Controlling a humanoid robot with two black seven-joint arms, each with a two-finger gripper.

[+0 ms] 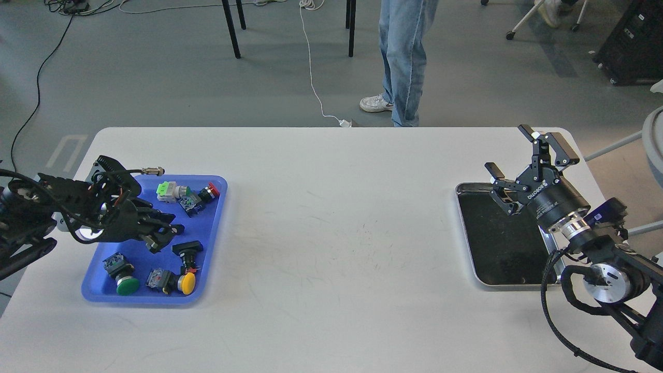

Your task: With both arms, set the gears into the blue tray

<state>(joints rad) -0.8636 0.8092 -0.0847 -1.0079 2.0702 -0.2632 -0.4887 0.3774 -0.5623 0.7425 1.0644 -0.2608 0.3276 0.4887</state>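
Head view: the white table [331, 217] carries two trays, well apart. At the left lies the blue tray [212, 233], glossy plastic with rounded corners and a raised rim. In it lie several push-button switches: one with a green cap [127, 285], one with a yellow cap [187, 283], one with a red cap [211, 191], a black one [187, 249] and a light green block [164, 190]. At the right lies the metal tray [469, 228], silver rim around a matt black floor, and that floor looks bare.

No gears can be made out anywhere; being tiny and black, they could be lost against the black tray floor or hidden under an arm.

The left gripper [164, 234] hangs low over the blue tray's middle, fingers pointing right. It is dark and seen end-on, so I cannot tell how far apart its fingers stand or whether it holds anything. The right gripper [531, 155] sits above the far edge of the metal tray, fingers spread wide and pointing away and up, with nothing between them.

The blue tray lies far to the left of the right gripper, across the whole table, and directly under the left one. The left arm is much the nearer. Any gear from the right side would probably have to cross the table.
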